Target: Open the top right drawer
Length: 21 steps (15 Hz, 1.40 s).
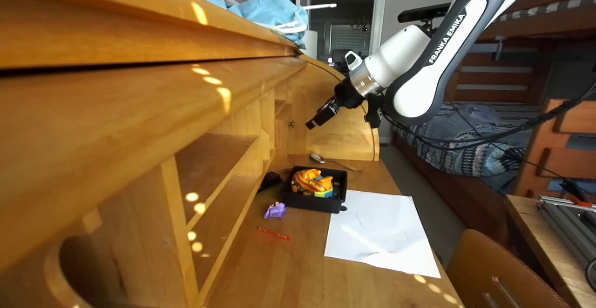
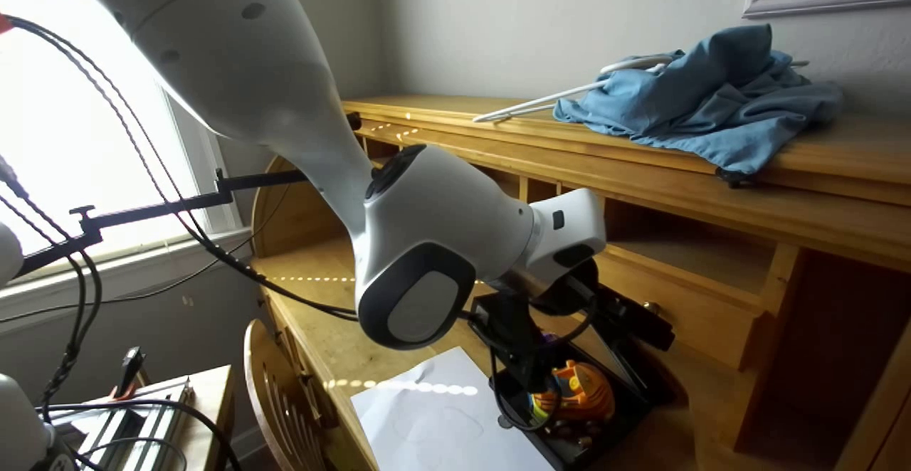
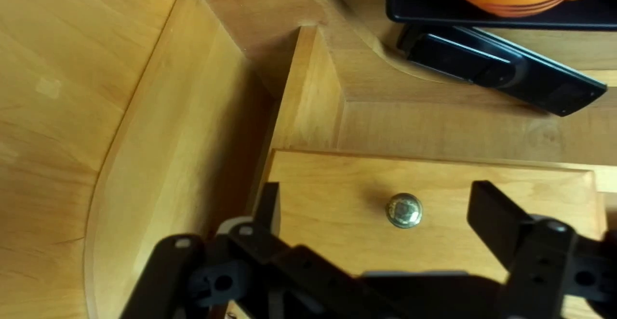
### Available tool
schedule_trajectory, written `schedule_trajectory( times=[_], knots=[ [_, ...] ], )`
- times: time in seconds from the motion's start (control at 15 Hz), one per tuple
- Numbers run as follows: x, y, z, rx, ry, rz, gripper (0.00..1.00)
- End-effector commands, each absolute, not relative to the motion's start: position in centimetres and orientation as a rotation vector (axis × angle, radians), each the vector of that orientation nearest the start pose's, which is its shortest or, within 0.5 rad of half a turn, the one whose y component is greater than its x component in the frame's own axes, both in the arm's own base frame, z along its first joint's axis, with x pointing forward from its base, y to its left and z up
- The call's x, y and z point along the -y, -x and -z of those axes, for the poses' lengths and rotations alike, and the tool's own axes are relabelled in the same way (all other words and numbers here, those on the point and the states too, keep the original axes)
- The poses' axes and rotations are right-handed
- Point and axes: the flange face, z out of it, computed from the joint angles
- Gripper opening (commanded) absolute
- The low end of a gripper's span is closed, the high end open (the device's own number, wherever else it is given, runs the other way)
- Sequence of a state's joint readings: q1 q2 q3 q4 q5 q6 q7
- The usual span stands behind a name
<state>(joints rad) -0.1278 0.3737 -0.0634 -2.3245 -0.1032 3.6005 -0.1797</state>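
The top right drawer has a flat honey-coloured wood front [image 3: 328, 184] with a round metal knob [image 3: 404, 210], seen in the wrist view. It appears shut. Its front [image 2: 701, 329] and knob [image 2: 651, 307] also show in an exterior view, partly behind my arm. The knob [image 1: 291, 124] is small in an exterior view. My gripper [image 3: 378, 203] is open and empty in the wrist view, its two black fingers apart on either side of the knob, in front of the drawer face and not touching the knob. The gripper [image 1: 313, 124] points toward the drawer in an exterior view.
A black tray [image 1: 307, 204] with an orange toy [image 1: 311, 182] stands on the desk below. A black handset [image 3: 501, 68] leans beside it. White paper [image 1: 382, 233], a purple wrapper [image 1: 274, 210] and a red crayon [image 1: 274, 233] lie nearby. A curved wooden side panel [image 3: 58, 116] borders the drawer.
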Motion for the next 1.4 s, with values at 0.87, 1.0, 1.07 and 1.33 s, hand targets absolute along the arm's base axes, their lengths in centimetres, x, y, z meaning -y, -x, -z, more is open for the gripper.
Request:
schedule_trajectory(
  times=[0.87,1.0,1.07,1.33],
  knots=[
    [9.3,-62.4,-27.2,0.425,2.941,1.51,1.0],
    [8.6,-63.0,-26.8,0.451,2.933,1.502,1.0],
    [8.2,-63.0,-26.5,0.465,2.928,1.491,1.0],
    [7.1,-62.6,-25.4,0.496,2.92,1.463,0.99]
  ],
)
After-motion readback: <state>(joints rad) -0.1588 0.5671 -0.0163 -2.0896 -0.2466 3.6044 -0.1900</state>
